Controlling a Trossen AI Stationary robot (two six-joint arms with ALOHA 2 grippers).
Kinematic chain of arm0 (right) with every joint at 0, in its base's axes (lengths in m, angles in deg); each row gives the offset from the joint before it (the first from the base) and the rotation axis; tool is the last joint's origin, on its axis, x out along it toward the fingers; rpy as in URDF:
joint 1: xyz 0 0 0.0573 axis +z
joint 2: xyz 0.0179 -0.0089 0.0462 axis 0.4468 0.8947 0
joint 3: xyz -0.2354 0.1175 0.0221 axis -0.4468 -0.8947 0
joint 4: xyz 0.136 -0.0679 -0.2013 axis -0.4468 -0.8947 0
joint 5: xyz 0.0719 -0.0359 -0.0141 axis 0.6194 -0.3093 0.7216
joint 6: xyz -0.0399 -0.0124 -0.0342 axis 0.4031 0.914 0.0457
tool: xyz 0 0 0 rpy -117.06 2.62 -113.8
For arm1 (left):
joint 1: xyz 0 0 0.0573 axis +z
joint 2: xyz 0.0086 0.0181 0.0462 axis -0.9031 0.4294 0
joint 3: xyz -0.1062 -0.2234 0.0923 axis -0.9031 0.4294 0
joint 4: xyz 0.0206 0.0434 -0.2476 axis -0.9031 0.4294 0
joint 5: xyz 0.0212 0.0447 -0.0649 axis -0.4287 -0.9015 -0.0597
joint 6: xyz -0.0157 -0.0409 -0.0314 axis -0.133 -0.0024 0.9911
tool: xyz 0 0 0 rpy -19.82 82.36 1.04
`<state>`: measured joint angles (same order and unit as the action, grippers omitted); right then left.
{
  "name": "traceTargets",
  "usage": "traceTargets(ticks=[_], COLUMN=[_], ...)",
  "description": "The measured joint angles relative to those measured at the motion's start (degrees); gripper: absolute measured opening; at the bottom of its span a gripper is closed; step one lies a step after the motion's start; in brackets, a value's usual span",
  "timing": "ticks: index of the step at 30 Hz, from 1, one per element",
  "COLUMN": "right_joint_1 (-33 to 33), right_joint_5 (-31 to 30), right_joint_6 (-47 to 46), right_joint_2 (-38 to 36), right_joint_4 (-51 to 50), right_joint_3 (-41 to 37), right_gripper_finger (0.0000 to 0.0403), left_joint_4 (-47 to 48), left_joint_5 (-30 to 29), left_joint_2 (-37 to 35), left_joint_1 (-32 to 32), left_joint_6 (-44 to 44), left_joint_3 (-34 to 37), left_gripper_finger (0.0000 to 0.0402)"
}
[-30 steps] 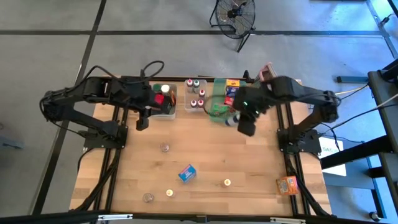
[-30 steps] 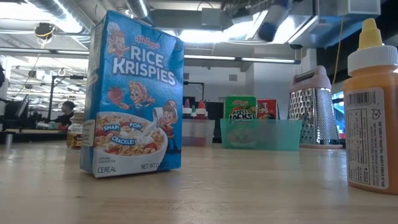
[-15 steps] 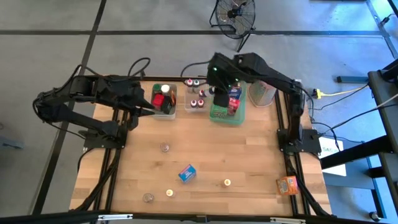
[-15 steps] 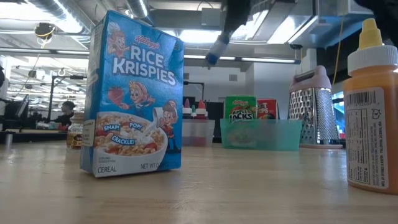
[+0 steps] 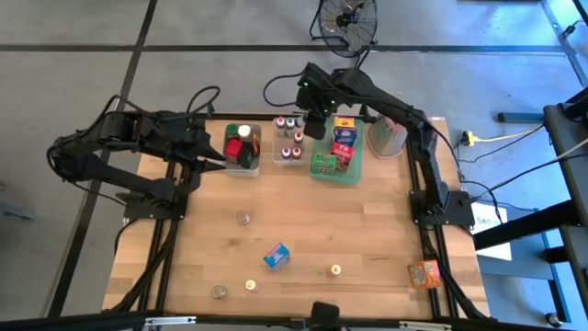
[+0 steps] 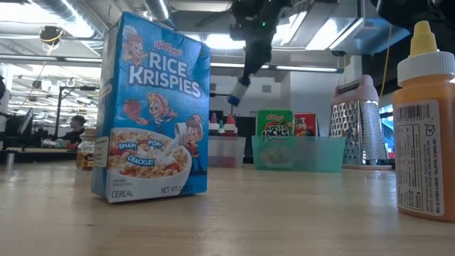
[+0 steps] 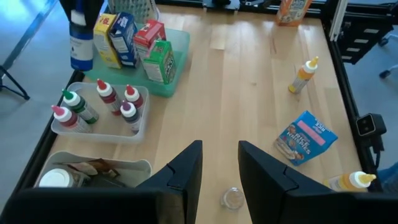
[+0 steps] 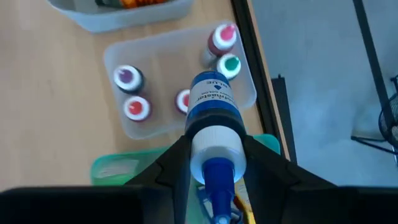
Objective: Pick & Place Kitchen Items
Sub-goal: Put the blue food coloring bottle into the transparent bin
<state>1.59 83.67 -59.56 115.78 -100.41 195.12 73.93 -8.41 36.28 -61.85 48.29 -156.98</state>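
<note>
My right gripper [image 5: 315, 127] hangs over the clear bin [image 5: 290, 153] of small coloured-cap bottles at the table's far edge, shut on a blue bottle [image 8: 211, 102] with a white collar. That bottle also shows in the left wrist view [image 7: 81, 43] and in the low view [image 6: 237, 92], well above the bin. The green tray [image 5: 335, 168] with small food boxes stands just right of the bin. My left gripper [image 5: 217, 158] waits open and empty beside the clear bin of jars [image 5: 241, 147]. My right gripper pinches the blue bottle at its white collar [image 8: 214, 144], just below the blue tip, one finger on each side. The fingers come steeply from above. The bottle hangs below them, cap up and slightly tilted, clear of the bin and its bottles.
On the open wood lie a Rice Krispies box [image 5: 277, 256], two small orange bottles [image 5: 335, 270] [image 5: 249, 286], two little jars [image 5: 243, 218] [image 5: 219, 292] and an orange box [image 5: 424, 273] at the right edge. A box grater [image 5: 386, 136] stands right of the tray.
My right gripper has swung with the blue bottle from the near right side of the green tray toward the far edge and the left, and now hangs over the bin of small bottles. My left gripper has drawn back a little toward the left edge.
</note>
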Motion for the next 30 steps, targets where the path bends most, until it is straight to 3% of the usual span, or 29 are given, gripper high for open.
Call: traceTargets(ticks=[18, 30], right_joint_1=[-6.34, -6.54], right_joint_5=[2.41, 4.83], right_joint_6=[6.27, 8.43], right_joint_2=[6.40, 9.76], right_joint_4=[2.49, 3.25], right_joint_3=[-0.02, 0.00], right_gripper_finger=[0.0118, 0.0118], left_joint_4=[-0.63, -0.66], left_joint_5=[-3.38, -3.63], left_joint_2=[0.02, 0.02], left_joint_1=[0.01, 0.02], left_joint_6=[3.75, 5.04], left_joint_3=[0.00, 0.00], left_gripper_finger=[0.0098, 0.0098])
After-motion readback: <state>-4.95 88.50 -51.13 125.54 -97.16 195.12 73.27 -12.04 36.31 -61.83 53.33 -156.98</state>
